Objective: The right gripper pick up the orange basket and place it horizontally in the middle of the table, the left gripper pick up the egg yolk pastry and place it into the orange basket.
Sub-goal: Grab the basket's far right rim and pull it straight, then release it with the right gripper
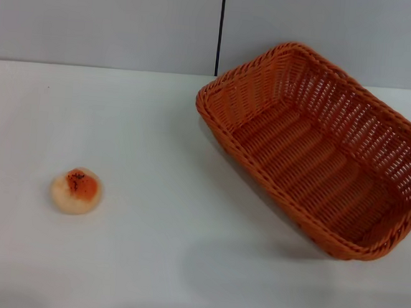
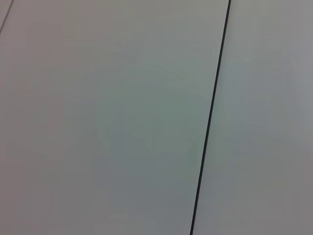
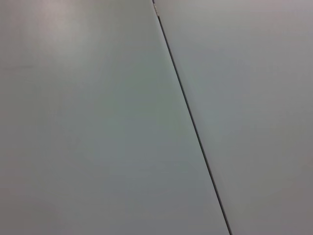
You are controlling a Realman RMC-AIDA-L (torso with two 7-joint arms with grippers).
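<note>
Your basket [image 1: 321, 153] sits askew at right, bun [image 1: 77, 189] lower left; neither gripper shows, so finger state can't be told.

Open bench [image 1: 181, 267] all around my pastry [image 1: 77, 190]; only the basket [image 1: 321, 150] blocks the far right.

The orange basket [image 1: 321, 153] is being cut off by the right edge of the head view at its far right corner, so that corner of the braided rim is not being shown. The table [image 1: 181, 267] is being cropped by the left, right and near edges of the same view. The dark specks on the egg yolk pastry [image 1: 77, 189] are too small to be resolved individually, and its underside is being hidden against the table.
</note>
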